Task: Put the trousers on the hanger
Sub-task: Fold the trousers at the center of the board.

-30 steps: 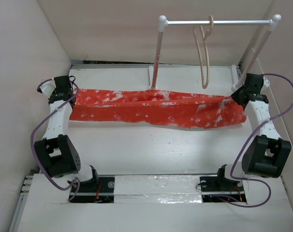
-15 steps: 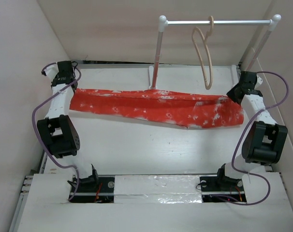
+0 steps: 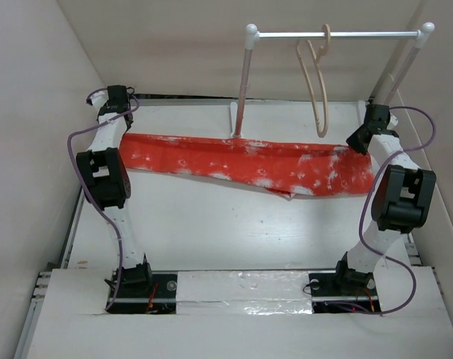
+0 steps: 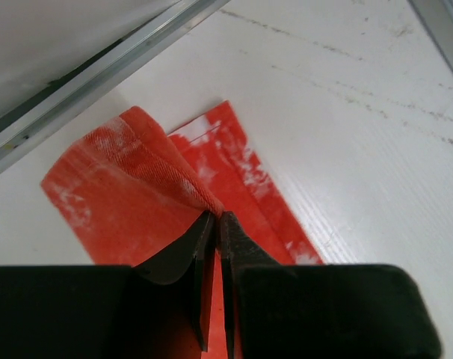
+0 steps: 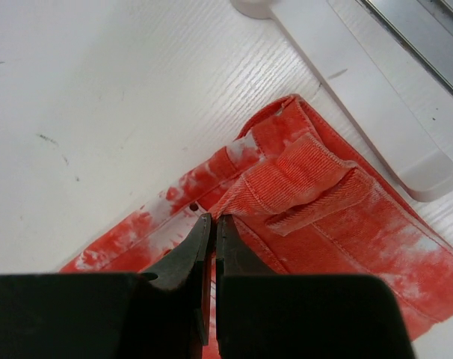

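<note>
Trousers (image 3: 249, 161) stretched flat across the far part of the bench (image 3: 211, 224), long axis running left to right, waistband end to the right and leg ends to the left, in front of the rack (image 3: 335, 34) on which the hanger (image 3: 314, 82) hangs. Left gripper (image 4: 215, 217) is clenched on a raised fold at the leg end. Right gripper (image 5: 214, 218) is clenched on the waistband edge beside a belt loop (image 5: 316, 196).

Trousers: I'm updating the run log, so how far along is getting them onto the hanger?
Done: the trousers are folded into a long strip and gripped at both ends. In hand: the left hand and the right hand are each shut on an end, with the strip stretched between them across the far part of the table. Left: the hanger hangs bare on the rail; nothing is draped over it yet.
</note>
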`<control>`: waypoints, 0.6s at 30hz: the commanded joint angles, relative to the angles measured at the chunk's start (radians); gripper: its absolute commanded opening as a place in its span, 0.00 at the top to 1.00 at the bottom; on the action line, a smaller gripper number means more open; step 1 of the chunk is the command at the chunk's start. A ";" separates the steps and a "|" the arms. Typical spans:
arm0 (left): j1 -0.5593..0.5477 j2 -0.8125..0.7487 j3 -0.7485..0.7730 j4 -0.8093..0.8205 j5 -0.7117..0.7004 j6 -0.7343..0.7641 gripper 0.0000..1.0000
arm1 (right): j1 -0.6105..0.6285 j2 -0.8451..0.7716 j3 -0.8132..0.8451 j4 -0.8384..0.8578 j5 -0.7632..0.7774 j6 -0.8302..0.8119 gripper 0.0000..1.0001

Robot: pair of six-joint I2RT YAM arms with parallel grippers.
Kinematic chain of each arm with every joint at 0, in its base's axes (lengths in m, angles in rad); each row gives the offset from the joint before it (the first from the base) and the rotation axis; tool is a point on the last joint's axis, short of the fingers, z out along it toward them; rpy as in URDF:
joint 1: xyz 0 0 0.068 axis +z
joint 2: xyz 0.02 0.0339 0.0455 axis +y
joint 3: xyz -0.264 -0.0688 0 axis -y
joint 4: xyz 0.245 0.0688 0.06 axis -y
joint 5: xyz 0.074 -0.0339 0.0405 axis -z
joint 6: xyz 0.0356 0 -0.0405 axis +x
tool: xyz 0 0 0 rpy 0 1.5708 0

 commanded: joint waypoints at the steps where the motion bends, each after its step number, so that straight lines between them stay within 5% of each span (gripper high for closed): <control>1: 0.008 0.026 0.127 0.049 -0.099 0.051 0.96 | -0.018 0.002 0.053 0.089 0.077 -0.005 1.00; 6: -0.001 0.100 0.196 0.058 -0.101 0.075 0.92 | -0.009 0.000 0.050 0.120 0.066 -0.004 1.00; 9: -0.010 0.103 0.185 0.076 -0.053 0.095 0.71 | 0.001 0.009 0.055 0.117 0.052 -0.006 0.94; 10: -0.011 0.102 0.184 0.073 -0.052 0.098 0.57 | 0.001 0.012 0.056 0.115 0.035 -0.004 0.91; 13: -0.011 0.065 0.133 0.095 -0.059 0.129 0.31 | 0.001 -0.008 0.045 0.124 -0.003 -0.011 0.72; 18: -0.011 -0.088 -0.060 0.144 -0.019 0.094 0.27 | 0.027 -0.087 0.004 0.147 -0.070 -0.014 0.40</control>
